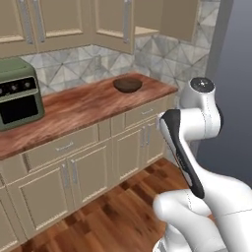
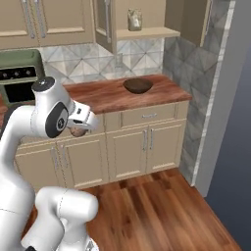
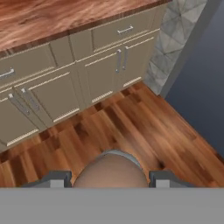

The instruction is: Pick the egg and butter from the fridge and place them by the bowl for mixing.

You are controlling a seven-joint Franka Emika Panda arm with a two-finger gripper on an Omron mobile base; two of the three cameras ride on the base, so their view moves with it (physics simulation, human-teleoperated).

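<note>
A tan-brown egg (image 3: 111, 168) sits between the two dark fingertips of my gripper (image 3: 109, 178), which is shut on it. From the right base view the gripper (image 2: 80, 128) hangs in front of the lower cabinets, with the egg (image 2: 76, 132) showing under the hand. The dark brown bowl (image 1: 128, 84) (image 2: 138, 86) stands on the wooden counter (image 1: 83, 106) near its right end, well away from the hand. The butter is out of view. A tall grey slab (image 2: 235, 98) right of the counter may be the fridge's side; I cannot tell.
A green toaster oven (image 1: 17, 93) (image 2: 19, 73) sits at the counter's left. A jar (image 2: 134, 19) stands on an open wall shelf above the bowl. Beige cabinet doors and drawers (image 3: 100, 65) lie ahead, above wood floor (image 3: 144, 127).
</note>
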